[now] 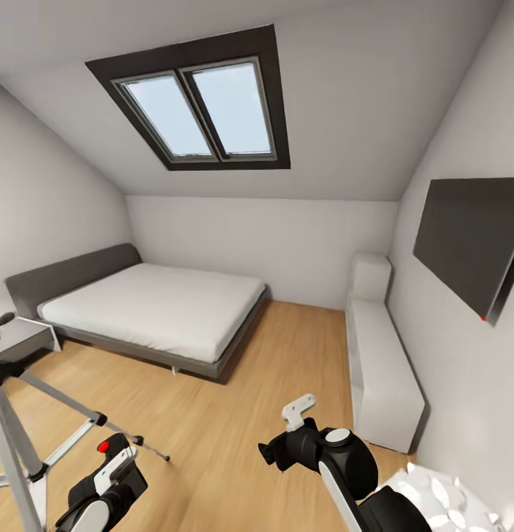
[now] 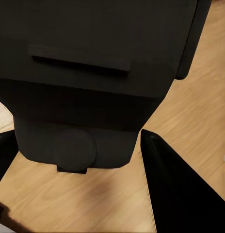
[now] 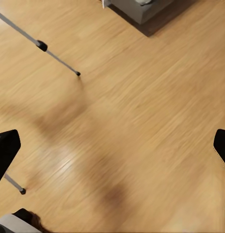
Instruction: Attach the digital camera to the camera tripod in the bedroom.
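The digital camera [image 1: 115,445], black with a red button on top, is held in my left gripper [image 1: 112,473] at the bottom left of the head view. In the left wrist view its dark body [image 2: 93,63] sits between the black fingers [image 2: 175,189]. The camera tripod [image 1: 16,451] stands just left of it, silver legs spread on the wood floor, with its black head at the left edge. My right gripper [image 1: 282,432] hangs open over bare floor at lower middle. In the right wrist view its fingertips [image 3: 6,150] stand wide apart, and tripod legs [image 3: 42,46] cross the floor.
A white bed [image 1: 160,310] on a grey frame fills the room's far left. A low white cabinet [image 1: 382,369] runs along the right wall under a dark wall panel [image 1: 471,244]. A small side table [image 1: 24,340] stands behind the tripod. Open wood floor lies between.
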You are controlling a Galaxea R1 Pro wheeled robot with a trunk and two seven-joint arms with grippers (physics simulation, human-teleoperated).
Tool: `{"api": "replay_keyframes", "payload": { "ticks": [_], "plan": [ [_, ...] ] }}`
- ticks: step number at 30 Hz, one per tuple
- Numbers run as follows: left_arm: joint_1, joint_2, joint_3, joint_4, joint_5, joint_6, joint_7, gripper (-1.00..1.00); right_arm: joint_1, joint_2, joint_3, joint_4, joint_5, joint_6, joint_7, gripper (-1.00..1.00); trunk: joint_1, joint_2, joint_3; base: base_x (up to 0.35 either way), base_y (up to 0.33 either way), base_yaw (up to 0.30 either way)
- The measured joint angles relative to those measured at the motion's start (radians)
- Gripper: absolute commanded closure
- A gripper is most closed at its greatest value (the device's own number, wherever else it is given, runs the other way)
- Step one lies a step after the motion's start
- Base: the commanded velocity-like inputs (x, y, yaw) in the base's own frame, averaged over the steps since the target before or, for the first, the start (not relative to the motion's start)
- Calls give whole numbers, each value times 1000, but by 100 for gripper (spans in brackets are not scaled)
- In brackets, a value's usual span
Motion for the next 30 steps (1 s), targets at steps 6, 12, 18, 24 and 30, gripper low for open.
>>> {"api": "replay_keyframes", "payload": {
  "ticks": [6, 12, 18, 24, 30],
  "plan": [
    [0, 0, 0, 0, 0, 0, 1, 100, 0, 0, 0, 0, 0, 0, 1, -100, 0, 0, 0, 289, -180, 10],
    [0, 0, 0, 0, 0, -1, 2, 100, 0, 0, 0, 0, 0, 0, 1, -100, 0, 0, 0, 195, -157, 2],
    [0, 0, 1, 0, 0, -1, -1, 100, -1, 0, 0, 0, 0, 0, 1, -100, 0, 0, 0, 65, -42, 0],
    [0, 0, 1, 0, 0, -1, -1, 100, 0, 0, 0, 0, 0, 0, 1, -100, 0, 0, 0, 213, -9, 0],
    [0, 0, 1, 0, 0, -1, 0, 100, 0, 0, 0, 0, 0, 0, 1, -100, 0, 0, 0, 299, -2, 0]
  ]
}}
